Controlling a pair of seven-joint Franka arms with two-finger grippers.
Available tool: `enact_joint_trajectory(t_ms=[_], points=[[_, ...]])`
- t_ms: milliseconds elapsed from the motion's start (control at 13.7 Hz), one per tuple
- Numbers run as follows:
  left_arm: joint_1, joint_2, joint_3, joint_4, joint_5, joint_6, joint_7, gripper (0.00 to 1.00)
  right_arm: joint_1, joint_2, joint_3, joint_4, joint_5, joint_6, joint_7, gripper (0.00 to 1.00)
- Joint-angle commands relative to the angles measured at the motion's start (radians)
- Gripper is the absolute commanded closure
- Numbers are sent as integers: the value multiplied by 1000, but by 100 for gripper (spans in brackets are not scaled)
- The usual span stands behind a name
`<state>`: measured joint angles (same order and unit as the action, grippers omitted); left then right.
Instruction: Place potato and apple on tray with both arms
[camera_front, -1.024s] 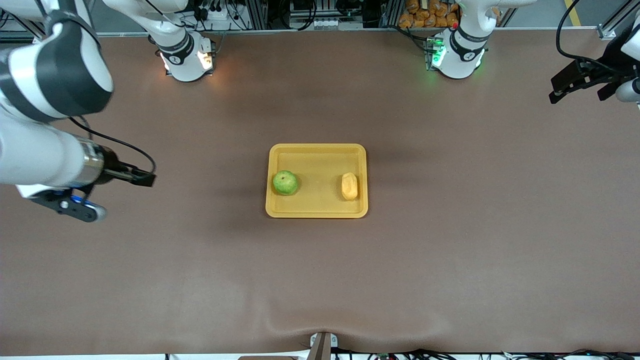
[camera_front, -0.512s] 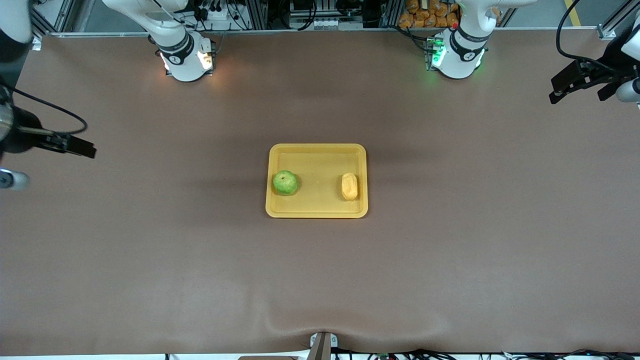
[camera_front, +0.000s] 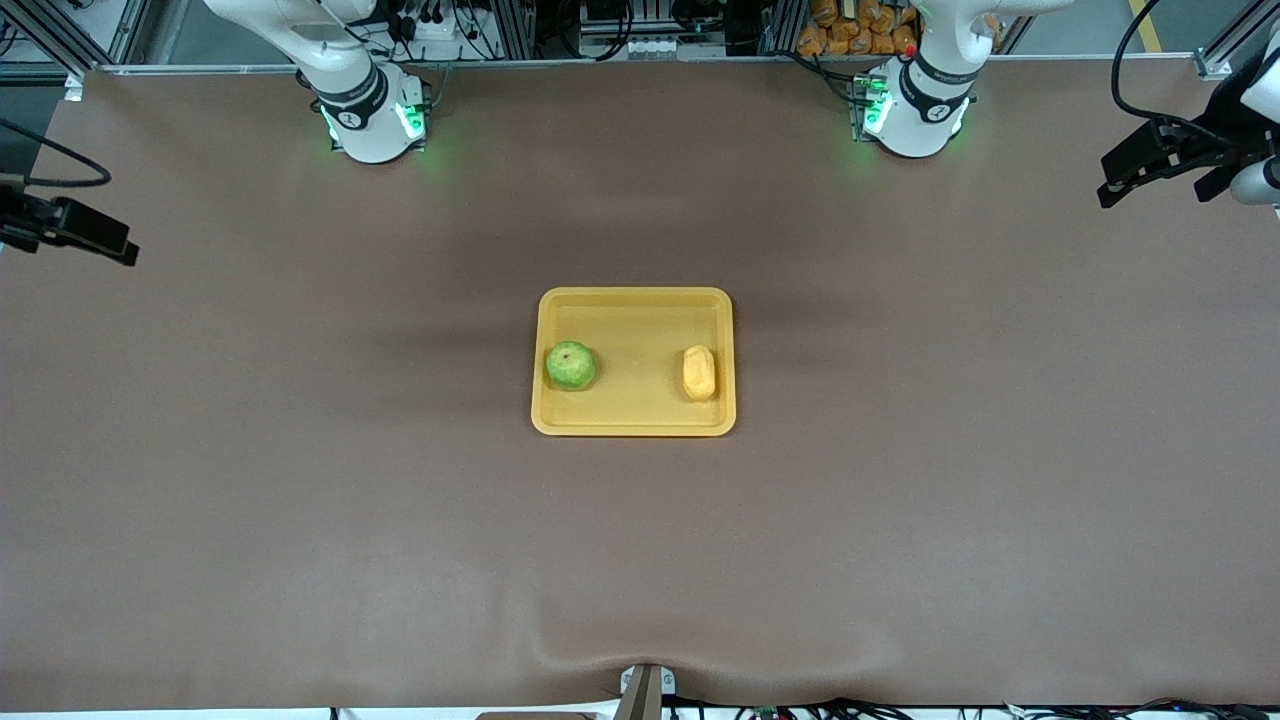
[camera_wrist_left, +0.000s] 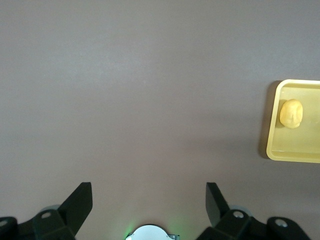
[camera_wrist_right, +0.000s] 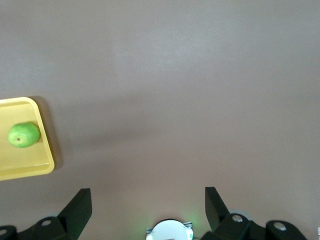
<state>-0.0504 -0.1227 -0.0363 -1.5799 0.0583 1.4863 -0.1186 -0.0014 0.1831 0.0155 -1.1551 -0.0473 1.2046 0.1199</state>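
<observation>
With both my left gripper (camera_wrist_left: 149, 200) and right gripper (camera_wrist_right: 148, 200) spread empty, well apart from the tray (camera_front: 633, 425), the apple (camera_front: 571, 365) and potato (camera_front: 699, 372) lie on it, likely light, firm, best pinched across their middles.

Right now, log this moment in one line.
green round apple on yellow plastic tray | oblong yellow-orange potato on tray | left gripper open | right gripper open

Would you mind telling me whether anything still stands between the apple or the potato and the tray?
Nothing does: the apple and the potato already lie in the tray.
</observation>
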Motion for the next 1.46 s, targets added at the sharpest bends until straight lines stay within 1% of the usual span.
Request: enact_joint_trajectory(t_ms=[0,146,293,805,951,1098,1244,1390], points=[[4,-12,-11,-15,-11,6,-4,0,12,-99,-37,-142,18,61,-36,0],[9,-15,-13,-17,-11,6,-3,0,12,-146,-48,-224,18,107,-45,0],[9,-18,-13,-15,-11,2,-3,0,14,-188,-77,-290,18,165,-158,0],[6,-12,-13,-9,-11,2,0,0,21,-205,-85,-308,17,139,-186,0],[7,-6,-13,-5,-9,2,7,0,20,-232,-85,-348,18,167,-187,0],[4,-6,-13,-2,-5,2,13,0,18,-237,-86,-357,18,177,-198,0],[4,14,-13,30,-3,2,11,0,14,-235,-86,-356,18,179,-221,0],[3,18,-14,41,-2,0,11,0,15,-234,-95,-353,18,181,-266,0]])
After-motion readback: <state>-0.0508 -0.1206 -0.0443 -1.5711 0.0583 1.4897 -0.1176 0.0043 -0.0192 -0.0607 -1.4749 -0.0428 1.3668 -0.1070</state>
